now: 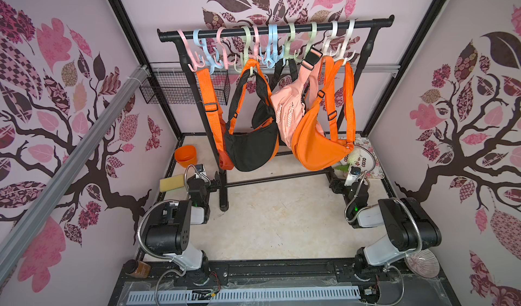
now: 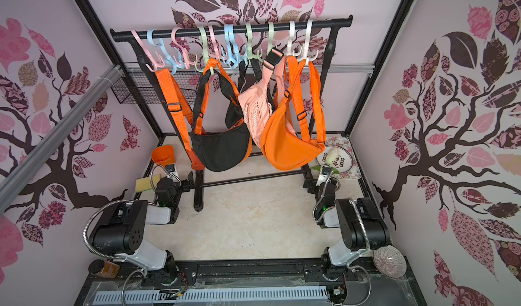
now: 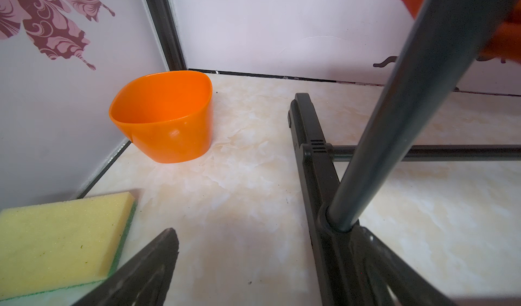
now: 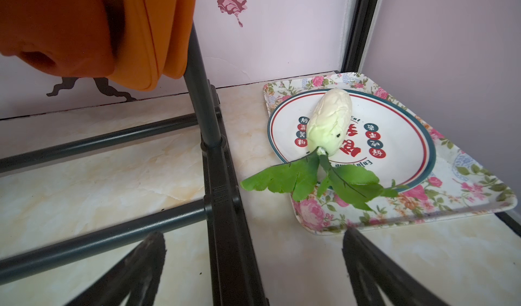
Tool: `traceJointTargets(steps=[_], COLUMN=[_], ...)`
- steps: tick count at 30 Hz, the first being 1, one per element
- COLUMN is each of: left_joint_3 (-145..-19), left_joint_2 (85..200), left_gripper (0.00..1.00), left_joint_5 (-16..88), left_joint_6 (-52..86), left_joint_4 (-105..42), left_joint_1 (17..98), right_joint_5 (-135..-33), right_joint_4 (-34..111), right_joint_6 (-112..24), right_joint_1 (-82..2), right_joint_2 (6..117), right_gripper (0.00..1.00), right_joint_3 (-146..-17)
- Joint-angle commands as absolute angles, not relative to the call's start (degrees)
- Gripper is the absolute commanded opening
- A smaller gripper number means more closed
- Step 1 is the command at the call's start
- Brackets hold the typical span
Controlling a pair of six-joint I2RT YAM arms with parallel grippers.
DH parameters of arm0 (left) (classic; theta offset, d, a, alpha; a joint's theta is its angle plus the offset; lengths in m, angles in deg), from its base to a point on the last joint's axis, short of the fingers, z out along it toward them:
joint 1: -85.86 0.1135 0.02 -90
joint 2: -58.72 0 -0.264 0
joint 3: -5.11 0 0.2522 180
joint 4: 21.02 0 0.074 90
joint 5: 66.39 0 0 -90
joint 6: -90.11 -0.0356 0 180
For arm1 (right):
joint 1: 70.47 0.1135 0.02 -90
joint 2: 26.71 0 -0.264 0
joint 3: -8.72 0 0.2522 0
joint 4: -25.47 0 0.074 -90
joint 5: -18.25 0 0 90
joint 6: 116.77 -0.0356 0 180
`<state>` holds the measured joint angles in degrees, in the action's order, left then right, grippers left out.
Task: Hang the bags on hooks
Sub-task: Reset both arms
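Currently, every bag hangs clear of the tabletop (image 1: 282,220) on the rack (image 1: 276,178), which stands at 12 o'clock in both top views. Pastel hooks (image 1: 272,36) line its rail (image 1: 369,22).

1. The black bag (image 1: 251,149) is suspended by its orange-and-black strap from a green hook (image 1: 247,39), toward 9 o'clock of the rail's centre.
2. The pink bag (image 1: 287,110) hangs at the rail's centre, pressed between the black bag and the orange bag (image 1: 318,146). Which hook carries its strap cannot be told.
3. The orange bag hangs toward the 3 o'clock end of the rail, with its straps looped over the white hooks (image 1: 342,36).
4. An orange strap (image 1: 210,101) hangs from a pink hook (image 1: 194,62) at the 9 o'clock end. The body below it is mostly hidden behind the black bag.

The left pincer (image 1: 216,182) sits low over the tabletop at the rack's 9 o'clock foot. Its fingers (image 3: 158,256) are spread wide and grip nothing.

The right pincer (image 1: 336,183) sits low at the rack's 3 o'clock foot. Its fingers (image 4: 146,262) are likewise spread wide and grip nothing. In the right wrist view the foot bar runs between them.

An orange cup (image 1: 185,155) stands in the 10 o'clock corner, with a sponge (image 1: 169,183) near it on its 6 o'clock side. At 2 o'clock a floral tray (image 4: 479,197) carries a plate (image 4: 394,138). A toy radish (image 4: 329,121) lies on the plate, and its leaves overhang the plate's rim.
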<state>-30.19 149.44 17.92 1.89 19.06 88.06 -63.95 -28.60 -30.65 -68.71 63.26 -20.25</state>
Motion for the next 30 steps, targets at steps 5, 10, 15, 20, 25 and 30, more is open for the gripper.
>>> traceJointTargets(steps=[5,10,15,20,25,30], left_joint_3=[-29.92,-29.90,-29.93,-29.92,-30.07,-30.41], left_joint_2=[149.43,149.49,149.49,149.45,149.54,149.42], left_gripper=[0.98,0.98,0.97,0.98,0.98,0.97], left_joint_5=[18.22,18.24,18.24,18.17,18.20,19.10], left_joint_6=[2.42,2.47,2.49,2.46,2.35,1.79], left_joint_4=[19.72,19.69,19.65,19.68,19.39,18.63], left_joint_1=[87.79,87.85,87.81,87.80,87.80,87.70], right_joint_5=[-64.19,-64.16,-64.23,-64.19,-64.19,-64.19], right_joint_4=[-28.53,-28.47,-28.54,-28.53,-28.47,-28.52], right_joint_6=[-30.81,-30.79,-30.81,-30.79,-30.81,-30.81], right_joint_1=[-68.75,-68.79,-68.71,-68.74,-68.72,-68.74], right_joint_2=[62.68,62.74,62.67,62.67,62.67,62.67], right_gripper=[1.00,1.00,1.00,1.00,1.00,1.00], right_joint_3=[-20.60,-20.61,-20.61,-20.61,-20.65,-20.64])
